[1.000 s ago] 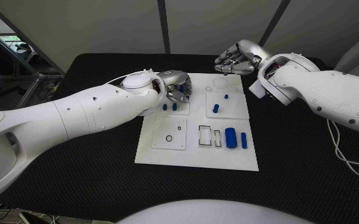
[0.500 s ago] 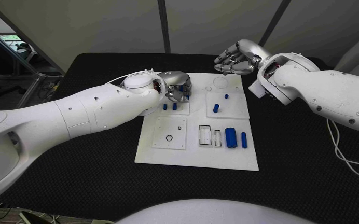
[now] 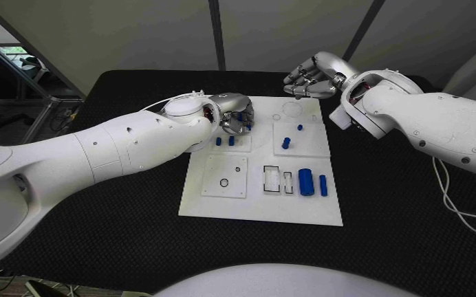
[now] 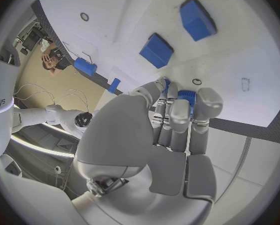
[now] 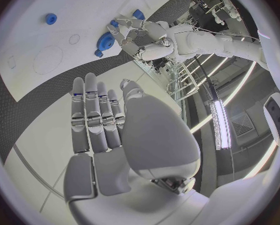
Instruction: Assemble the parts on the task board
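Observation:
The white task board [image 3: 223,201] lies in the middle of the black table. My left hand [image 3: 236,114] hovers low over its far left corner, and its curled fingertips [image 4: 202,102] pinch a small blue part [image 4: 186,95]. Just below that hand two short blue parts [image 3: 225,141] stand in the board; the left wrist view shows them as two blue blocks [image 4: 157,50]. More blue parts stand at the board's middle right [image 3: 285,144] and lie at its near right [image 3: 307,182]. My right hand [image 3: 311,81] hangs above the board's far edge, fingers extended and holding nothing [image 5: 99,115].
A raised white plate with a round hole [image 3: 226,177] and two rectangular slots [image 3: 272,179] sit in the board's near half. A faint round recess [image 3: 291,109] marks the far right corner. Black table [image 3: 109,228] surrounds the board.

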Tool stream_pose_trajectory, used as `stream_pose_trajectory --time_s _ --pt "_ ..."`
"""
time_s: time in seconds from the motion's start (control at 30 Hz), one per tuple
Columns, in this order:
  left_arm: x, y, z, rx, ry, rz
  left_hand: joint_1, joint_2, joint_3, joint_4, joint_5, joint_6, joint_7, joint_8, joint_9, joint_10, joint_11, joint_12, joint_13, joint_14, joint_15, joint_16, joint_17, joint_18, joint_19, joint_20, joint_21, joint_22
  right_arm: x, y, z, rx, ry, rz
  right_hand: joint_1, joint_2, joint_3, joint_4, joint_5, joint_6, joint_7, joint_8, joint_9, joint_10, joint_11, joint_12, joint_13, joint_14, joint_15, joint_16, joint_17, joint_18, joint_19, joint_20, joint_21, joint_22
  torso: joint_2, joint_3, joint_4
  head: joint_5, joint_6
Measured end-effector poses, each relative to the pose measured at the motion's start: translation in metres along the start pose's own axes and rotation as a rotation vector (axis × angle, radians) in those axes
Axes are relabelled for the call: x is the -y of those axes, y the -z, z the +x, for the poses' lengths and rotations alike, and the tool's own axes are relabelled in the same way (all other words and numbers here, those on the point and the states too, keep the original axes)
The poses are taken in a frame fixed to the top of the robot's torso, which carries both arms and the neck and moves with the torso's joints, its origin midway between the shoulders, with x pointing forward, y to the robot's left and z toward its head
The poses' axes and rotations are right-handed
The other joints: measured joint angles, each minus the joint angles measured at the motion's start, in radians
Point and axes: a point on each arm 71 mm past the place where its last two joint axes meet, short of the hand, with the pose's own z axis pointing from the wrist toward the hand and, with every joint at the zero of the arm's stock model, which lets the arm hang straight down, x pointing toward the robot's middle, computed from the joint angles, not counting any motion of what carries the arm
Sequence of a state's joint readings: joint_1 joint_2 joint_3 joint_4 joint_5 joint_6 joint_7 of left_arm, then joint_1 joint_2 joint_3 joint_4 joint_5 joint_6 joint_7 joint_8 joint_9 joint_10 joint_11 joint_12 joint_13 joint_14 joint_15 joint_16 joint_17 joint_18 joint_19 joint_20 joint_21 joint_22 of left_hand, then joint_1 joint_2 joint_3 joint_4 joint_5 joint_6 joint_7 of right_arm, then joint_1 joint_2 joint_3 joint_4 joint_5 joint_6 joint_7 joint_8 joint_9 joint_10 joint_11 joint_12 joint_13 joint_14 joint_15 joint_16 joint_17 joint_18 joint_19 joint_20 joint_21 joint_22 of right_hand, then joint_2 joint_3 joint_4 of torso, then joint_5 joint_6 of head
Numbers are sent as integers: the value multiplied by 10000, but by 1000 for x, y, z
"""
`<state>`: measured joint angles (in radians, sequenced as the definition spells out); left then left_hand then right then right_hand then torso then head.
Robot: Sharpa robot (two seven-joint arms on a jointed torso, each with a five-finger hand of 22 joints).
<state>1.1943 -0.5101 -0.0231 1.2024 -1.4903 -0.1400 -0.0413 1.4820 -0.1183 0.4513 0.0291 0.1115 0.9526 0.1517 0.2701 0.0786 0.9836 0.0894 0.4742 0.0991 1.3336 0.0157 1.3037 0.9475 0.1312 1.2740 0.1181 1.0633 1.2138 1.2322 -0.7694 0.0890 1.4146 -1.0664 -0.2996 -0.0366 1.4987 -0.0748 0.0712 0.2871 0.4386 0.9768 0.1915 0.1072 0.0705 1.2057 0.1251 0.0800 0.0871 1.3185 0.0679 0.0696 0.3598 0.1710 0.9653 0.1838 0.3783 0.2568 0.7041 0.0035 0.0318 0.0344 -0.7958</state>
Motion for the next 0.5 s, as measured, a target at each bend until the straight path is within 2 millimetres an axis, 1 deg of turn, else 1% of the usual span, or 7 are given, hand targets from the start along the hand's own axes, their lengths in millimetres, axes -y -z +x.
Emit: stream_pose_trajectory --time_s 0.07,0.13,0.2,0.23,0.4,0.43,0.5 --pt "0 0 0 6 3 4 0 0 39 -7 0 0 0 0 0 51 7 -28 -3 33 -33 52 22 -1 36 36 61 45 0 0 0 0 0 -1 0 0 0 0 0 0 0 0 0 0 0 0 0 0 0 0 0 0 0 0 0 0 0 0 0 -1 -5" --pt "0 0 0 20 11 10 -3 -3 100 -46 -8 70 0 -61 -11 89 -18 -65 -17 77 3 94 89 -1 98 -13 174 142 0 0 0 -1 0 -3 0 0 0 0 0 0 0 0 0 0 0 0 0 0 0 0 0 0 0 0 0 0 -2 0 0 -2 -9" --pt "-1 1 1 50 27 19 -38 -38 138 -84 -8 112 41 -64 -14 159 14 -109 -45 144 -26 154 184 -1 216 -1 355 271 0 0 0 -1 0 -6 0 0 0 0 0 0 0 0 0 0 0 0 1 0 0 0 0 0 0 0 0 0 -4 0 0 -2 -10" --pt "-1 2 1 66 38 24 -55 -55 138 -85 -8 124 53 -65 -16 175 -1 -114 -55 174 4 171 220 -4 216 -1 406 310 0 0 0 -2 0 -7 0 0 0 0 0 0 0 0 0 0 0 0 0 0 0 0 0 0 0 0 0 1 -4 -1 0 -2 -10" --pt "-4 8 3 150 106 73 -94 -94 223 -114 -8 197 53 -116 -30 214 37 -177 -50 215 -30 207 273 -10 286 -1 541 429 0 0 0 1 2 -6 0 0 0 -1 0 0 0 0 0 0 0 0 1 0 0 0 0 0 0 0 0 1 -5 -5 0 -15 5" --pt "-4 10 3 164 117 79 -94 -94 227 -119 -8 198 53 -117 -32 239 11 -178 -48 247 2 222 278 -11 286 -1 542 435 0 0 0 3 3 -5 0 0 -1 -1 0 0 0 0 0 0 0 0 1 0 0 0 1 0 0 0 0 1 -5 -6 0 -16 8" --pt "-6 13 3 204 148 84 -94 -94 261 -153 -8 198 54 -116 -35 250 1 -193 -45 248 3 270 299 -11 291 4 548 462 0 0 0 5 4 -3 0 0 -1 0 0 0 0 0 0 0 0 0 1 0 0 0 1 0 0 0 0 1 -5 -7 1 -16 12"
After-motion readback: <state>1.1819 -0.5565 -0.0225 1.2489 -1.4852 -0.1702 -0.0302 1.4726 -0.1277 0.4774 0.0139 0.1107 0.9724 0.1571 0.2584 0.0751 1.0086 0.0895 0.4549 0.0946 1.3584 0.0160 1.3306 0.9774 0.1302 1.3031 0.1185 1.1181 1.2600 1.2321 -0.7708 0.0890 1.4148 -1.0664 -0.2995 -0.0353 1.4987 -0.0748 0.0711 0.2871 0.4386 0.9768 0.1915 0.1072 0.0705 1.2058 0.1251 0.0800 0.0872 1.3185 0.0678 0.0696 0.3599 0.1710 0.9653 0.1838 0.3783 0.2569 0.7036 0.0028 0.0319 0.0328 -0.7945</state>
